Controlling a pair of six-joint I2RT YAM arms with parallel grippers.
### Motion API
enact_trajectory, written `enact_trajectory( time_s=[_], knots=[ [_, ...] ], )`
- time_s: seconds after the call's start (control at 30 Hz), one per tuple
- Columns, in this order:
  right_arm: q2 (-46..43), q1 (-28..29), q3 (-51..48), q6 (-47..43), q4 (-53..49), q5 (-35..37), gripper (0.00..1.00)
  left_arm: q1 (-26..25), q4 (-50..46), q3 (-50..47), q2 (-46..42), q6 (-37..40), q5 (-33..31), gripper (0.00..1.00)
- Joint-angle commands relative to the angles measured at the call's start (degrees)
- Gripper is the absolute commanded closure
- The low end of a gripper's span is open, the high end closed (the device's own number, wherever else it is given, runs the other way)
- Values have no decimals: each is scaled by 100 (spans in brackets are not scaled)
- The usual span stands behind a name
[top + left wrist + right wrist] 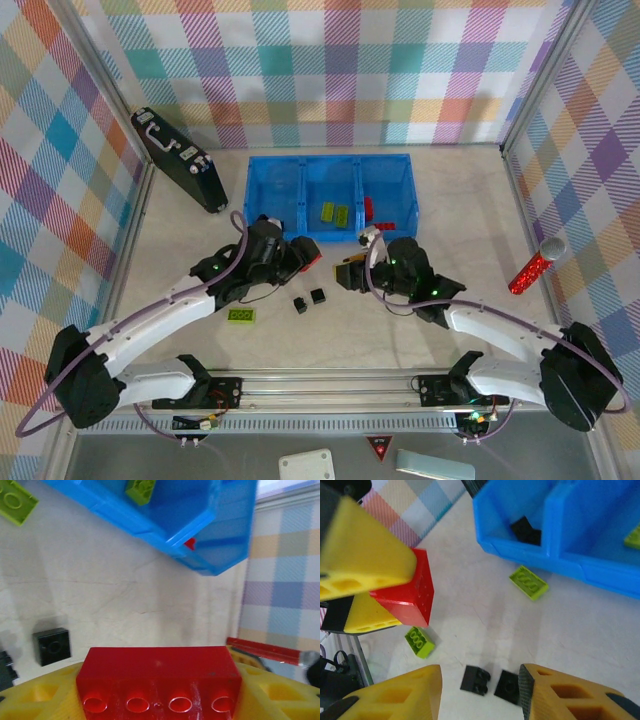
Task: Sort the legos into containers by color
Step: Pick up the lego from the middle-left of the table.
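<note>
My left gripper is shut on a red lego, held above the table in front of the blue tray of containers. My right gripper hangs open, facing the left one. Beyond its fingers, two black legos lie on the table. A lime-green lego lies further left, and another sits just outside the tray's front wall. The left compartment holds a black piece, the middle one green legos, the right one red legos.
A black case with silver latches leans at the back left. A red cylinder with a silver cap stands at the right. Metal-framed plaid walls close in the table on three sides.
</note>
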Motion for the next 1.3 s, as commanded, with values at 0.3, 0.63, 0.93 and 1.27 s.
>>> enact_trajectory(
  time_s=[0.3, 0.63, 0.93, 1.27],
  knots=[
    [1047, 927, 250, -701, 2736, 175, 50, 77, 207, -158, -821, -417, -278, 46],
    [1332, 989, 694, -484, 3054, 567, 49, 113, 94, -262, -1100, -451, -371, 46],
    [1530, 989, 1029, -369, 3031, 759, 61, 130, 76, -255, -1098, -434, -346, 45],
    [1559, 989, 1024, -146, 2820, 810, 76, 165, 119, -216, -1102, -369, -250, 38]
  ],
)
